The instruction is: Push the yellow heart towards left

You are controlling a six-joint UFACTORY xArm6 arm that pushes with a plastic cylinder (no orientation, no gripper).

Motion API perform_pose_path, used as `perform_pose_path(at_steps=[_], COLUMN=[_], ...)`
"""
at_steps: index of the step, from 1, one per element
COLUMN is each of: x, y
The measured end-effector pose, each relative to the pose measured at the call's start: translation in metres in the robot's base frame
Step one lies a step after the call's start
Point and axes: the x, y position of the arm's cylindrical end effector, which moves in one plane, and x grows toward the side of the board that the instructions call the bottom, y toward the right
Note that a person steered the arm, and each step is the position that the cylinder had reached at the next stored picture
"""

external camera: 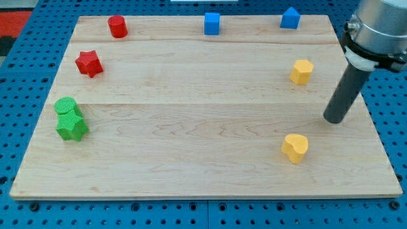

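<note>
The yellow heart [295,147] lies on the wooden board [191,146] at the view's lower right. My tip [333,119] rests on the board up and to the right of the heart, a short gap away and not touching it. A second yellow block [301,71], pentagon-like, sits above the heart, to the upper left of my tip.
A red cylinder [117,26] and a red star [89,63] sit at the upper left. A green cylinder [65,106] touches a green star [72,127] at the left edge. A blue cube [212,23] and a blue house-shaped block [290,18] stand along the top edge.
</note>
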Motion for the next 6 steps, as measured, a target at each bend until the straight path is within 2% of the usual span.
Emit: perform_pose_path(at_steps=[1, 2, 4, 5, 6], x=[0.032, 0.058, 0.064, 0.063, 0.048], y=[-0.007, -0.054, -0.16, -0.186, -0.157])
